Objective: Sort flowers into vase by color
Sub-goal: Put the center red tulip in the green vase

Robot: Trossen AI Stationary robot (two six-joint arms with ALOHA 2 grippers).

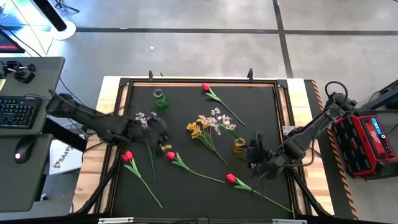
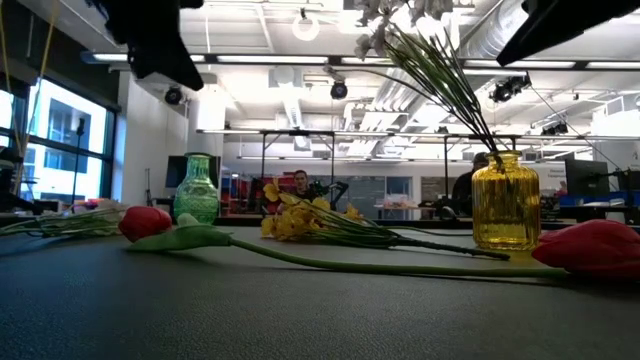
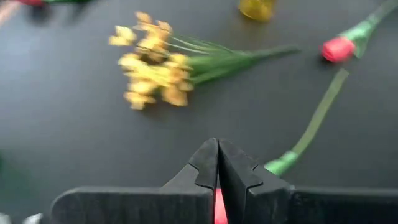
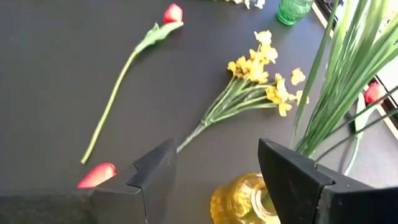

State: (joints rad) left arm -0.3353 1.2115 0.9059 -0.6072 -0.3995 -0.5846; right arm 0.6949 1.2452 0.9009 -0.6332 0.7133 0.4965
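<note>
A red tulip (image 1: 170, 155) lies flat on the black table, its stem (image 3: 317, 115) running toward the near right. My left gripper (image 1: 163, 142) is shut and hangs above that tulip's blossom; it also shows in its wrist view (image 3: 217, 163). My right gripper (image 1: 254, 149) is open next to the yellow vase (image 1: 239, 145), which holds a white-pinkish bunch (image 1: 219, 119). In the right wrist view the gripper (image 4: 214, 180) stands over the vase (image 4: 245, 199). A yellow bunch (image 1: 198, 129), a second white-pinkish bunch (image 1: 144, 118) and three more tulips (image 1: 127, 155) (image 1: 206, 87) (image 1: 231, 178) lie loose.
An empty green vase (image 1: 160, 98) stands at the far left of the table. The table has a raised frame (image 1: 283, 84). A desk with a keyboard (image 1: 15, 112) is on the left and a red case (image 1: 367, 140) on the right. People (image 2: 300, 182) show in the room behind.
</note>
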